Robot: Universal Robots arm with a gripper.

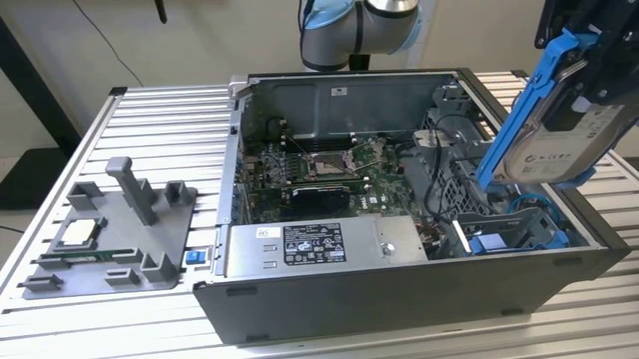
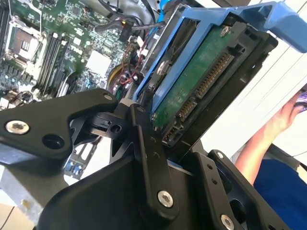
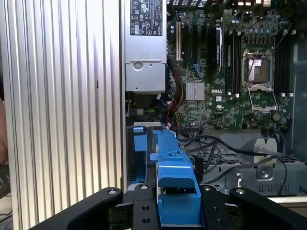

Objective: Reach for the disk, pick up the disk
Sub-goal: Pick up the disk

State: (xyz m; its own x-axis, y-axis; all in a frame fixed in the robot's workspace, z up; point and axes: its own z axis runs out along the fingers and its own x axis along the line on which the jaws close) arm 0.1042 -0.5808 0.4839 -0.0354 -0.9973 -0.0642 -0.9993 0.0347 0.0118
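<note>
In the exterior view the disk (image 1: 554,142), a silver drive with a white label in a bright blue bracket, hangs tilted above the right end of the open computer case (image 1: 399,299). My gripper (image 1: 599,71) is shut on its upper end, and the disk is clear of the case. The second wrist view shows the disk's green circuit-board face (image 2: 199,81) and connector held between the black fingers (image 2: 144,139). In the first wrist view the blue bracket (image 3: 173,172) sits between the two black fingers (image 3: 141,211).
Below the disk a blue-lined drive bay (image 1: 499,235) lies in the case beside loose cables. Motherboard (image 1: 319,168) and power supply (image 1: 319,243) fill the rest. A grey tray with posts (image 1: 110,232) stands on the slatted table at the exterior view's left. A person's arm (image 2: 268,139) is close by.
</note>
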